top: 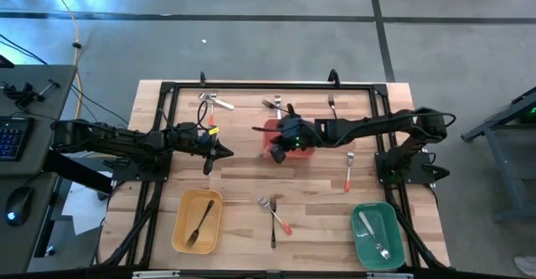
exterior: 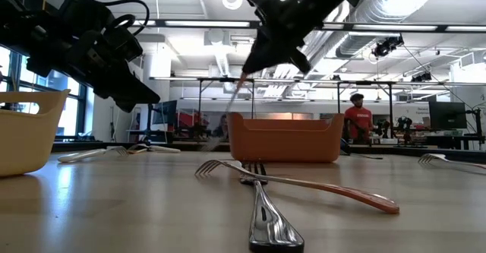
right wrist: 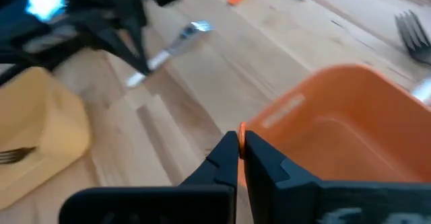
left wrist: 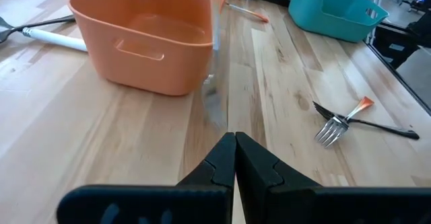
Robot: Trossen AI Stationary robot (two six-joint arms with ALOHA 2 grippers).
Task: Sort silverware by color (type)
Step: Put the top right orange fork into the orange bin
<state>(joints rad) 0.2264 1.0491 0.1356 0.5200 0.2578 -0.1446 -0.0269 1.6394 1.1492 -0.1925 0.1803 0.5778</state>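
My right gripper (top: 274, 152) hovers at the left near corner of the red-orange bin (top: 305, 151), shut on a red-handled utensil that hangs below it as a thin blurred streak (exterior: 231, 101). My left gripper (top: 227, 152) stays just left of the bin, above the table, shut with nothing in it (left wrist: 235, 138). Loose silverware lies flat on the wood. A red fork and a dark fork (top: 273, 212) are crossed near the front, another red fork (top: 349, 172) is at the right, and further forks (top: 272, 105) lie along the far side. My right gripper pinches a thin red-orange handle (right wrist: 240, 158) between its two shut fingers, which slant down from the table's right side. The utensil hangs below them, its pale blurred lower end (left wrist: 213, 103) beside the bin's corner. Whether that end touches the table I cannot tell.
A yellow bin (top: 180, 229) with a dark fork stands at front left. A green bin (top: 358, 237) with a silver utensil stands at front right. A silvery utensil (right wrist: 172, 46) lies under my left gripper. A white-handled one (top: 216, 101) lies at far left. A person (exterior: 355, 116) stands in the room behind.
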